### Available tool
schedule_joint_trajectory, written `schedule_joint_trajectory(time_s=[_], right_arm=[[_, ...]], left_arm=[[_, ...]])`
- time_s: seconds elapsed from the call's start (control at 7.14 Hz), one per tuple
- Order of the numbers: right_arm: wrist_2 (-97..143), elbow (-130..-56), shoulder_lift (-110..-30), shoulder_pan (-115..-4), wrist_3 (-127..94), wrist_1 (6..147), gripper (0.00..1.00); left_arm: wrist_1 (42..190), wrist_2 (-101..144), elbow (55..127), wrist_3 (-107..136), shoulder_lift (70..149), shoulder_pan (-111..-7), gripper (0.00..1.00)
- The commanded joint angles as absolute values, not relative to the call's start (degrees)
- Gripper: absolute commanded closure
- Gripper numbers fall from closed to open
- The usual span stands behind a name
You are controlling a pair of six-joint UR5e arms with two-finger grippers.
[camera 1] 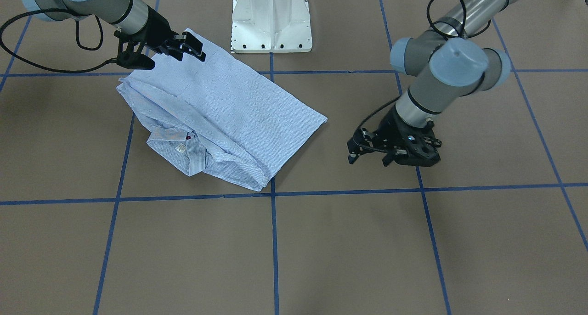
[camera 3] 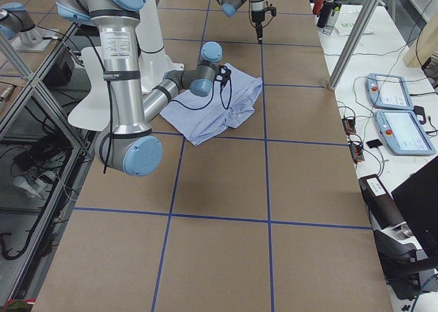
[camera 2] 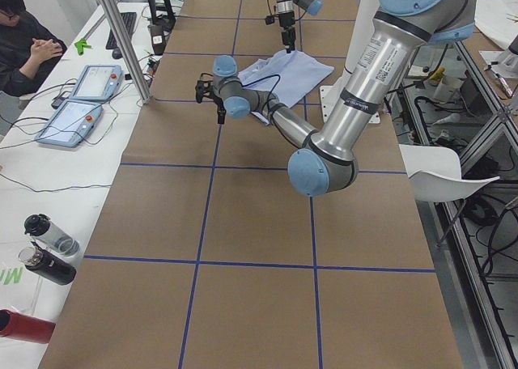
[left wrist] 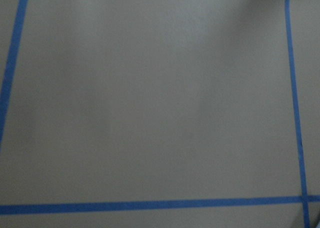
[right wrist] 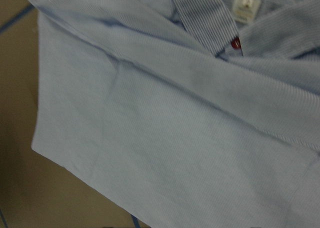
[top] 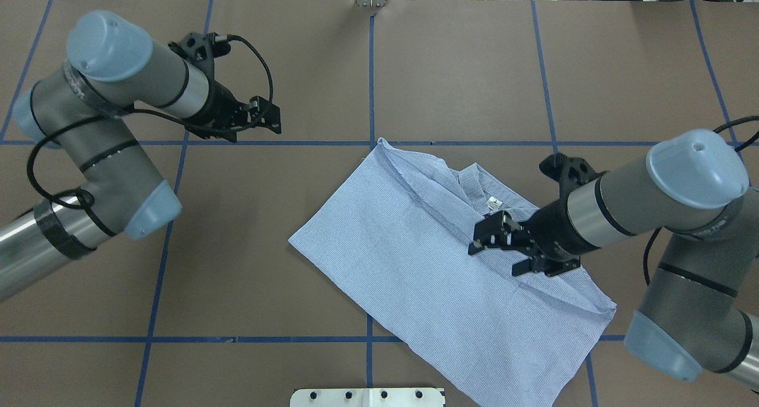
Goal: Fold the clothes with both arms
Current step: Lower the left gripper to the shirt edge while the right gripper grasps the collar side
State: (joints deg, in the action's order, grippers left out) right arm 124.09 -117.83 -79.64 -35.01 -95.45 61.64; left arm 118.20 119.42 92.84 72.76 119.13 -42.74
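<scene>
While the left hand, unclenched, hangs clear of the shirt, the right hand (also unclenched) hovers above it.

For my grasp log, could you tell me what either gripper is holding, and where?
Nothing seems held: the right gripper hangs open above the shirt, near its collar; the left gripper is open over bare table.

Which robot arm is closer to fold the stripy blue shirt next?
Right, probably. The black right hand hovers over the light blue striped shirt near its collar; the black left hand hangs over bare brown table.
</scene>
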Motion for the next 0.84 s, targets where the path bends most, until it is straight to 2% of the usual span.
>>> schedule_joint_trajectory(time_s=[0.0, 0.7], right_arm=[[117.16, -117.42, -76.03, -38.57, -95.27, 61.61, 0.00], [116.02, -116.98, -74.53, -38.67, -95.19, 61.70, 0.00]], left_arm=[[118.21, 113.41, 94.84, 84.94, 118.48, -30.73, 0.02], [117.69, 112.41, 94.22, 87.89, 117.95, -29.18, 0.06]])
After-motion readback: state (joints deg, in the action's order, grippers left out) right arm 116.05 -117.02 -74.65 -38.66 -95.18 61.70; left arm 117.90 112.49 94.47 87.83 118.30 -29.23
